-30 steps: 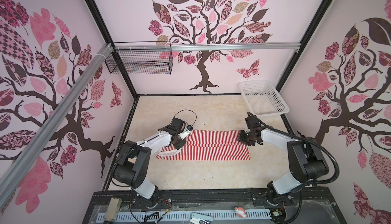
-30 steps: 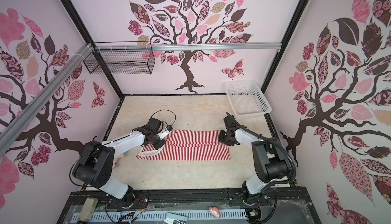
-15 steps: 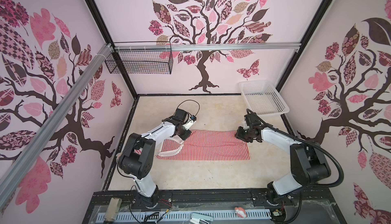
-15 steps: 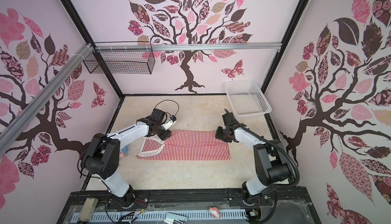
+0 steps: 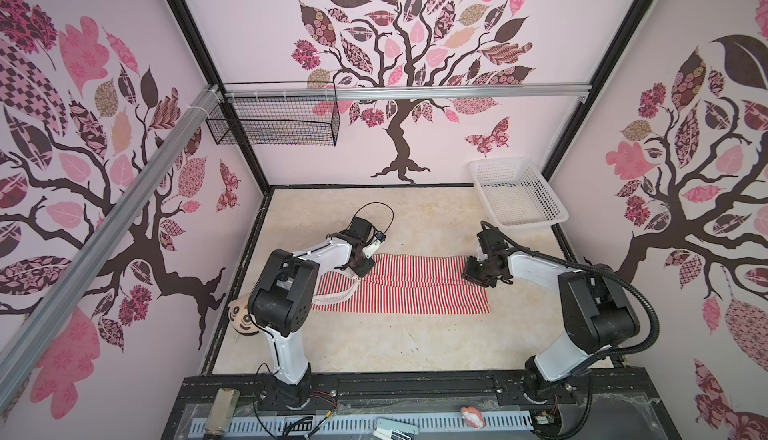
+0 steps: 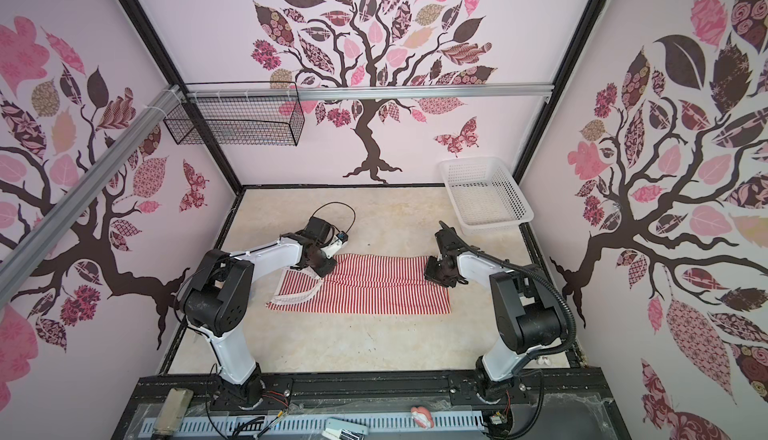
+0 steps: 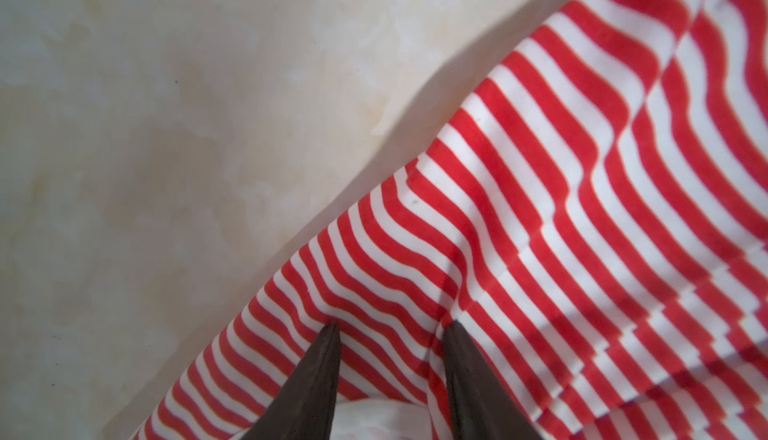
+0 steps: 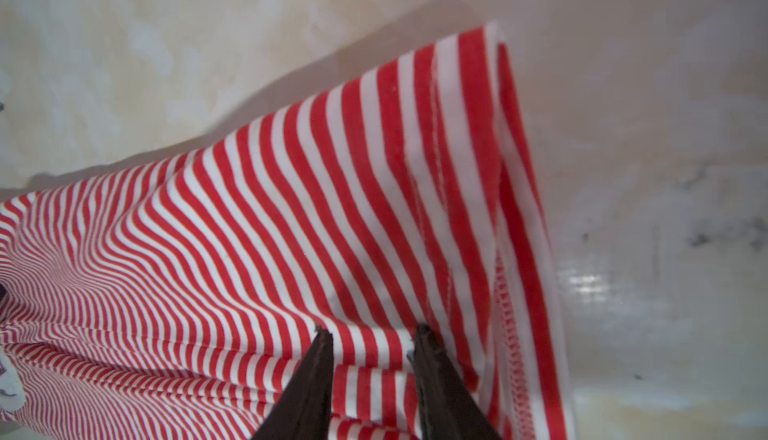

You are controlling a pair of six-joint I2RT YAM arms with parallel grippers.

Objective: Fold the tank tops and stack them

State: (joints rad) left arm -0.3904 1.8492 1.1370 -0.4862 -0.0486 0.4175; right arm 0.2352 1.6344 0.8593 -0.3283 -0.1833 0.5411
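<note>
A red-and-white striped tank top [image 5: 411,288] [image 6: 374,288] lies as a long flat band across the middle of the table, with its white-trimmed armholes at the left end. My left gripper [image 5: 360,269] [image 6: 326,269] is at the far edge near that end. In the left wrist view, the left gripper [image 7: 392,325] is open over the tank top [image 7: 540,209], with loose cloth between the dark fingers. My right gripper [image 5: 473,273] [image 6: 434,273] is at the hem end. In the right wrist view, the right gripper [image 8: 370,332] is open over the tank top [image 8: 291,230]. Both nearby edges sit slightly off the table.
A white plastic basket [image 5: 536,219] [image 6: 505,221] stands at the back right corner. A black wire basket [image 5: 274,121] hangs on the back wall at the left. A plush doll [image 5: 241,323] lies at the table's left edge, behind the left arm's elbow.
The left arm has stretched further toward the back of the table, and the left arm's elbow has swung inward. The tank top's outline has hardly changed.
</note>
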